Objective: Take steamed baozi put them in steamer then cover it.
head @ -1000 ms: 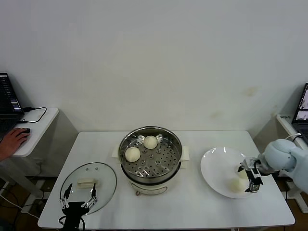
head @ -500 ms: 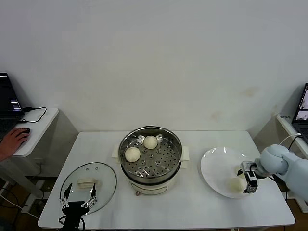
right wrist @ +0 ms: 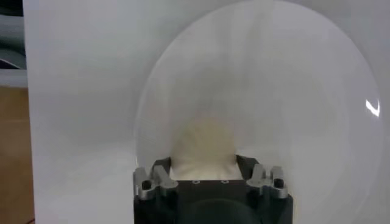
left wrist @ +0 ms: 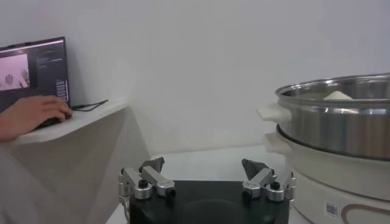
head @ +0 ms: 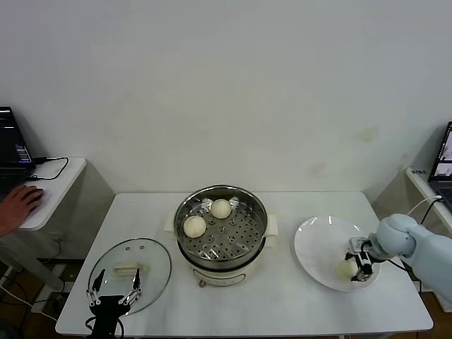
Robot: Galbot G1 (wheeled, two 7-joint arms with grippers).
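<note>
The steamer (head: 221,258) stands mid-table with two steamed baozi (head: 194,226) (head: 221,208) on its perforated tray. Another baozi (head: 345,269) lies on the white plate (head: 316,247) at the right. My right gripper (head: 356,267) is down on the plate, its fingers closing on both sides of that bun; the right wrist view shows the baozi (right wrist: 204,143) between them at the gripper (right wrist: 203,162). The cover (head: 152,272) lies flat at the front left, and my left gripper (head: 113,286) hangs open over its near edge, holding nothing. In the left wrist view that gripper (left wrist: 204,167) faces the wall, with the steamer (left wrist: 341,125) at the right.
A side table (head: 60,176) at the far left carries a laptop (head: 10,148), and a person's hand (head: 18,201) rests on a mouse there. Another laptop (head: 445,159) stands at the right edge. The table's front edge runs just below my left gripper.
My right gripper has sunk lower onto the plate and begun to close its fingers around the baozi. The left arm has not moved.
</note>
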